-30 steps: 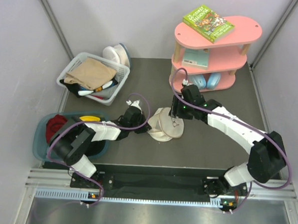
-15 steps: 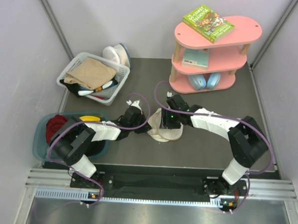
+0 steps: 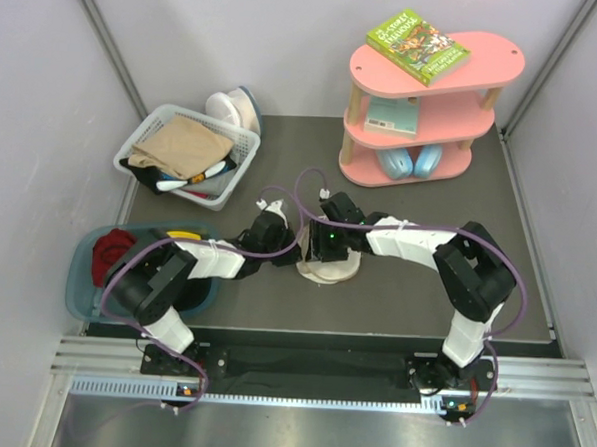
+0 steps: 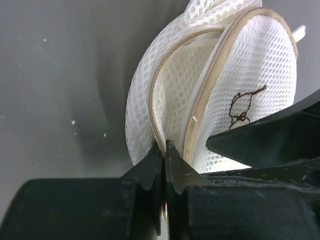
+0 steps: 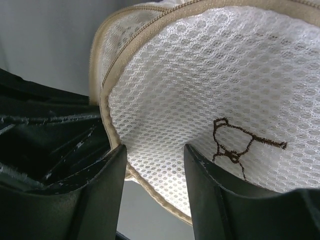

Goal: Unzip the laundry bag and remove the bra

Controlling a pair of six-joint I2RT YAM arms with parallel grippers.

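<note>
The laundry bag (image 3: 334, 268) is a cream-white mesh pouch with a tan zipper rim and lies mid-table, partly unzipped into two round halves. My left gripper (image 3: 285, 247) is at its left edge. In the left wrist view my left gripper (image 4: 163, 146) is shut on the tan zipper rim of the bag (image 4: 220, 85). My right gripper (image 3: 322, 243) is over the bag. In the right wrist view my right gripper (image 5: 155, 156) is open, with the rim of the upper half (image 5: 210, 75) between its fingers (image 5: 107, 175). A small brown-black mark (image 5: 240, 142) shows on the mesh. The bra is hidden.
A white slatted basket (image 3: 142, 145) with tan cloth stands at the back left. A blue bin (image 3: 78, 280) with red cloth is at the near left. A pink shelf (image 3: 488, 53) with a book and headphones stands at the back right.
My right arm has swung left from near the shelf, and its open gripper is now over the bag's left side, next to the left gripper. The left arm has held still.
</note>
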